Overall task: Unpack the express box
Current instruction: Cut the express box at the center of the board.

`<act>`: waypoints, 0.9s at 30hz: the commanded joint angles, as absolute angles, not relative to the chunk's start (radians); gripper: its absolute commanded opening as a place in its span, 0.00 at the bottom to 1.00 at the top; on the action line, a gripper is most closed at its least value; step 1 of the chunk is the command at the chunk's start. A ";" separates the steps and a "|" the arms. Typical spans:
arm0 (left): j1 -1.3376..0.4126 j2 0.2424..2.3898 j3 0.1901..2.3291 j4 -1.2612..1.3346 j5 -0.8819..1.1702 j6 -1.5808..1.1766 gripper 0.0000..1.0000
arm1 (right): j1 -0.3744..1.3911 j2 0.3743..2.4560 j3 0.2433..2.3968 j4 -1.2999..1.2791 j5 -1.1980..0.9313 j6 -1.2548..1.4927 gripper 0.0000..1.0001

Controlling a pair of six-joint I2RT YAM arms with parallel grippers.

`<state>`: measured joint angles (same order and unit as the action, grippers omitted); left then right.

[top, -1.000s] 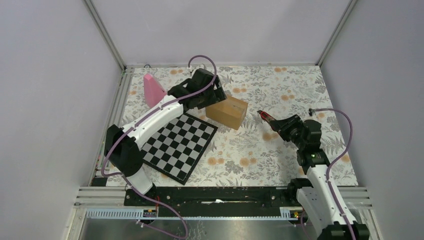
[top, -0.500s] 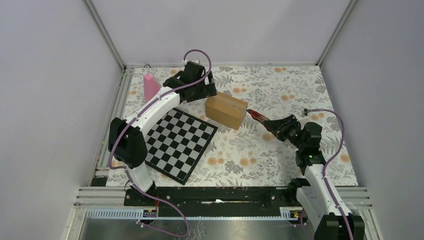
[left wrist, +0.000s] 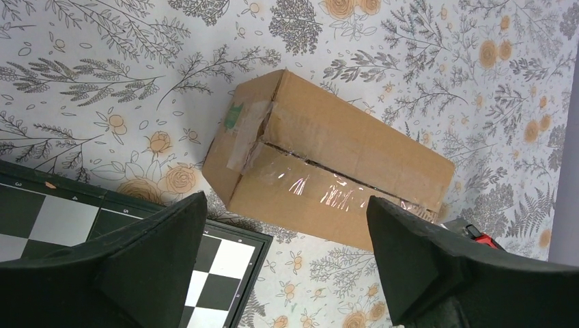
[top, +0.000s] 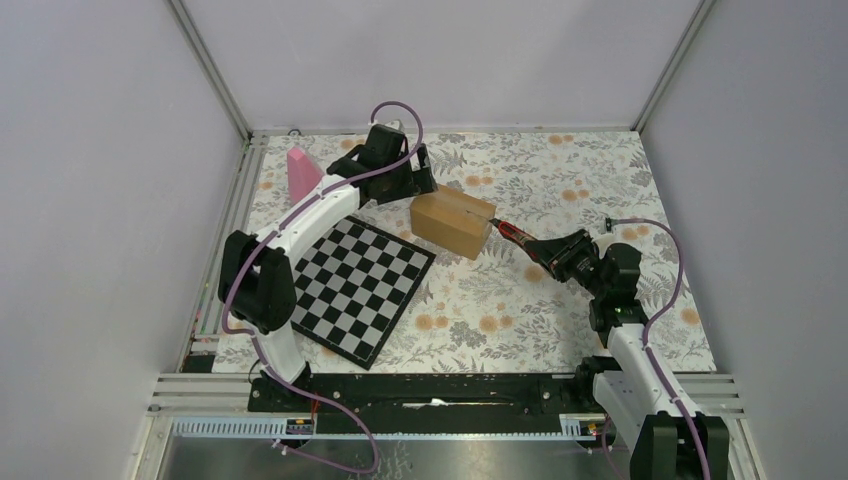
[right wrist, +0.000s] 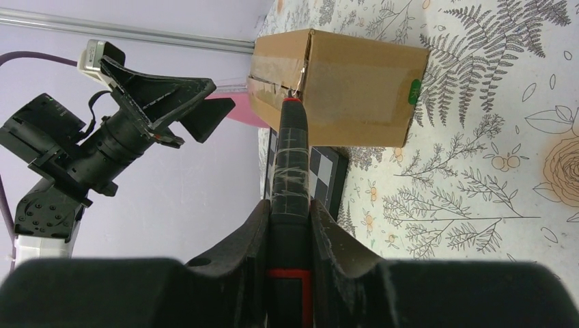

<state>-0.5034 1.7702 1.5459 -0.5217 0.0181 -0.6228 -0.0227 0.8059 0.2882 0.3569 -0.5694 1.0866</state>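
The express box (top: 455, 222), a small brown taped carton, lies on the floral mat right of the chessboard. It also shows in the left wrist view (left wrist: 341, 147) and in the right wrist view (right wrist: 355, 85), where a small green mark (right wrist: 413, 92) is on its end face. My left gripper (top: 405, 185) is open and empty, hovering just behind the box's left end; in its own view (left wrist: 285, 205) the jaws stand wide apart above the box's near side. My right gripper (top: 548, 246) (right wrist: 289, 205) is shut on a black and red cutter (right wrist: 290, 154), whose tip touches the taped seam at the box's upper edge.
A black and white chessboard (top: 360, 285) lies on the left of the mat, its corner close to the box (left wrist: 225, 266). A pink cone-like object (top: 300, 170) stands at the far left. Grey walls close in on three sides.
My left gripper has shifted slightly back and to the left, and a little lower, by the box's left end. My right gripper has moved left with the cutter until its tip reached the box's right end.
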 commanded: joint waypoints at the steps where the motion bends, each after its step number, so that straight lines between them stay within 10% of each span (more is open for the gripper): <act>1: -0.493 1.772 1.532 -0.454 0.044 -0.607 0.94 | -0.027 0.816 0.287 0.431 -0.585 1.100 0.00; 27: -0.488 1.799 1.493 -0.402 0.093 -0.641 0.93 | -0.026 0.899 0.277 0.530 -0.622 1.131 0.00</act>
